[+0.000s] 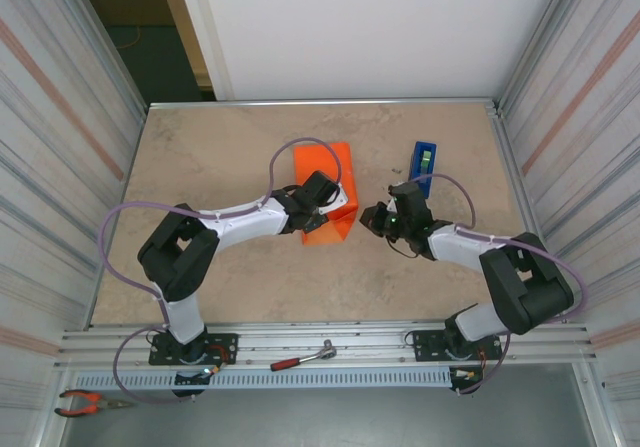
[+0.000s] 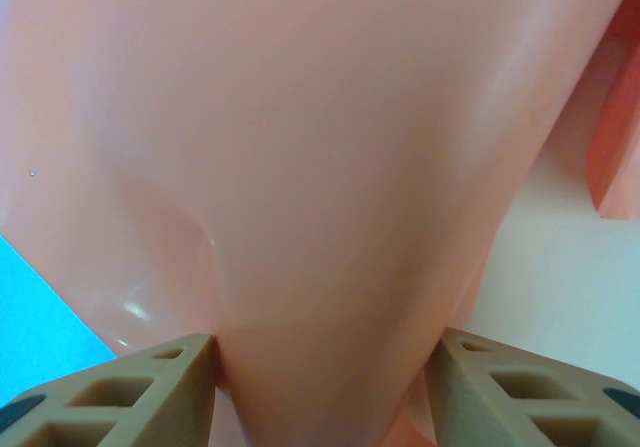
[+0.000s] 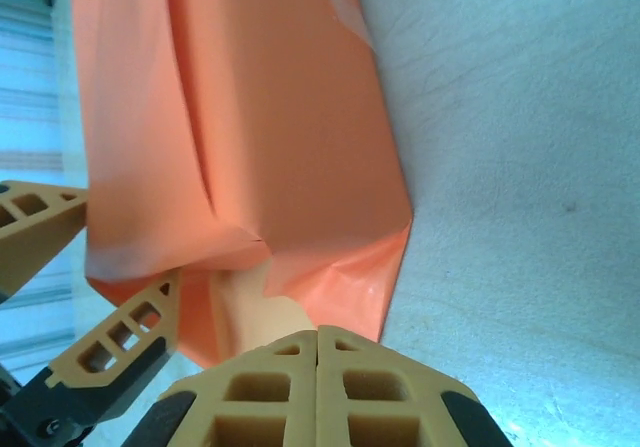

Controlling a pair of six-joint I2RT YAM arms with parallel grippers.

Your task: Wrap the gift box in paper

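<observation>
Paper [image 1: 330, 162], glossy creased orange, between left pincer's closing fingers; right pincer [image 3: 318, 352] pressed together.

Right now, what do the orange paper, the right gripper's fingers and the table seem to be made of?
The paper: thin, smooth paper with a slight sheen; it holds sharp creases and soft bulges.
Fingers of the right gripper: matte tan plastic, probably printed, judging by the open cells.
The table: beige, mottled like stone, perhaps laminate; I cannot tell.
</observation>
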